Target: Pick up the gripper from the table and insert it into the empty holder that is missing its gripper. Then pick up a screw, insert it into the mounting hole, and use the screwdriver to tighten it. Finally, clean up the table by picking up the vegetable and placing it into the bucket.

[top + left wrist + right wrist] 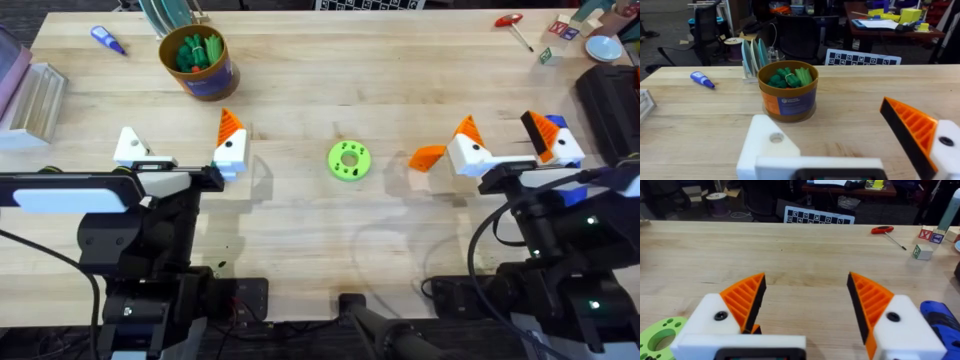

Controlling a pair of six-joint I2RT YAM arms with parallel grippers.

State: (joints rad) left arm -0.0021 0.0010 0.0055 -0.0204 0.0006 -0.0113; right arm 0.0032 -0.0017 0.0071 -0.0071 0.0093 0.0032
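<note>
A loose orange ribbed gripper (428,157) finger lies on the table, just left of my right gripper (510,135). My right gripper (806,297) is open, with orange fingers on both white mounts. A blue screwdriver (940,320) lies beside its right mount. My left gripper (180,142) (840,130) is open too. One side of it is a bare white holder (130,147) (767,145) with a round hole; the other side carries an orange finger (910,130). The brown-orange bucket (212,78) (788,103) stands ahead of it, with green vegetable pieces (787,77) inside.
A lime-green disc with holes (349,160) (660,335) lies mid-table. A small blue pen (107,40) (702,79) lies at the far left, and a red-handled tool (512,22) (885,230) at the far right beside small blocks (922,251). A clear box (35,98) sits at the left edge.
</note>
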